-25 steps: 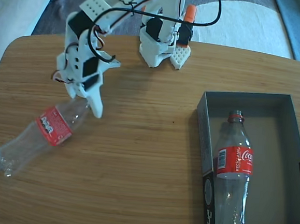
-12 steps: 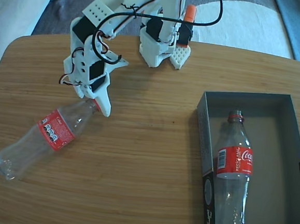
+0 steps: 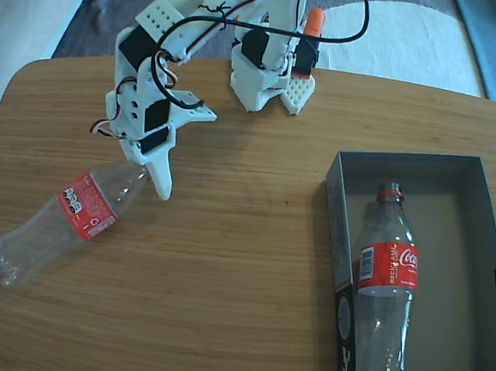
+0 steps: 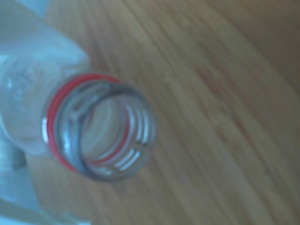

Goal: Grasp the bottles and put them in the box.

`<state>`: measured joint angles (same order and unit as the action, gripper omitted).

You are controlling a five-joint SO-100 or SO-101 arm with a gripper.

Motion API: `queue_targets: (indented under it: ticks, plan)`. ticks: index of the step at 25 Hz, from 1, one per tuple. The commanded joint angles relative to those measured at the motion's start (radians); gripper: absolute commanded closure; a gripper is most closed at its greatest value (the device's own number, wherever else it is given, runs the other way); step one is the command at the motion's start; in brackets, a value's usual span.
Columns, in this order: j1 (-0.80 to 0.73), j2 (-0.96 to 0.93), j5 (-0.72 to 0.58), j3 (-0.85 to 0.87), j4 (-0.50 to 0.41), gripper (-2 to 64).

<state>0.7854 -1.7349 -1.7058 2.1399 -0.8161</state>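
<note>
One clear bottle [image 3: 78, 215] with a red label lies slanted on the left of the wooden table, base toward the near left. My white gripper [image 3: 149, 180] is open at its neck. In the wrist view the open mouth and red neck ring of this bottle [image 4: 101, 131] fill the left half, with a pale finger [image 4: 11, 180] blurred at the lower left. A second bottle [image 3: 384, 286] lies inside the box [image 3: 454, 245] along its left side, neck pointing away. The box stands at the right of the table, its right half bare.
The arm's white base [image 3: 265, 75] with an orange part stands at the table's far edge. The wooden table [image 3: 242, 262] has rounded corners. A pale cushion [image 3: 26, 5] lies beyond the far left corner and a light rug [image 3: 406, 39] beyond the far edge.
The gripper swung a little to the right and then back left. The bottle's neck went with it and its base slid slightly across the table. The box and its bottle stayed put.
</note>
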Motion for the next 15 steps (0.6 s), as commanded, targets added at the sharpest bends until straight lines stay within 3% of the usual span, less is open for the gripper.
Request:
queue_targets:
  ticks: [1, 15]
  plan:
    - [0.018, -0.031, 0.025, -0.031, -0.008, 21.4]
    - [0.061, 0.017, 0.026, -0.015, 0.005, 21.4]
